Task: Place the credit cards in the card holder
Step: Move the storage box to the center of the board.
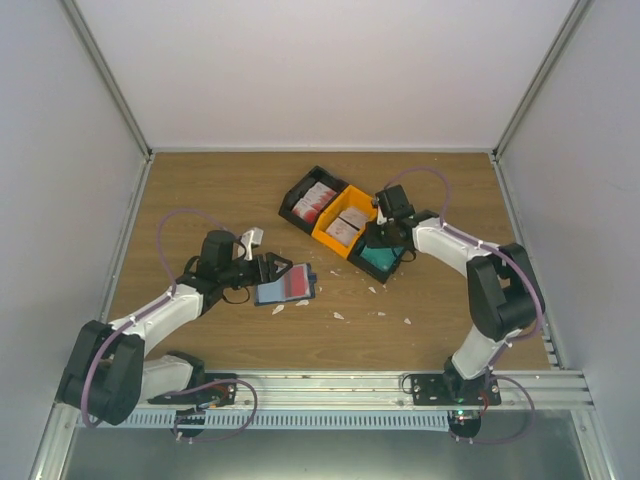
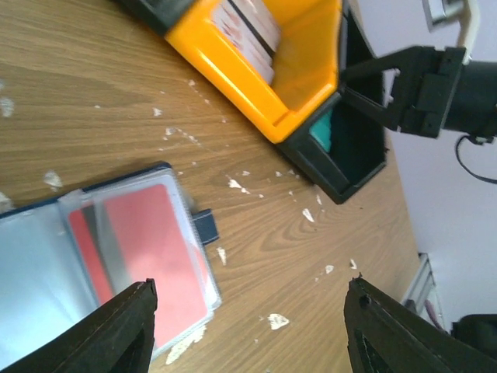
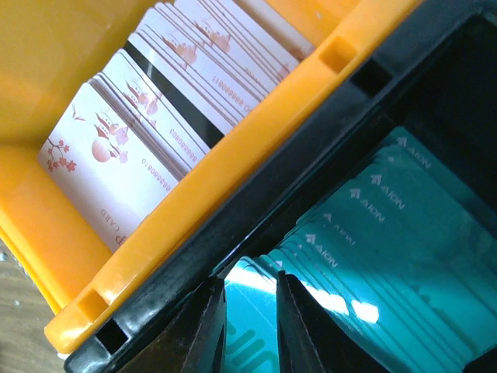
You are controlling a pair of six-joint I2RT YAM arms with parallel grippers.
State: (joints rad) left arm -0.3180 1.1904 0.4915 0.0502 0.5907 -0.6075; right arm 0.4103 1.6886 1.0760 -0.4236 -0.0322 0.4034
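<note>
The card holder lies open on the wood, with red credit cards tucked in its clear sleeves. My left gripper hovers open over the holder's back edge, one finger above the red cards and nothing between the jaws. More red-and-white credit cards stand stacked in the orange bin. My right gripper is down inside the black bin of teal cards. Its fingers stand a narrow gap apart over a teal card.
A second black bin with red-and-white cards adjoins the orange one at the back. Torn white scraps litter the wood between the holder and the bins. The right arm shows beyond the bins in the left wrist view.
</note>
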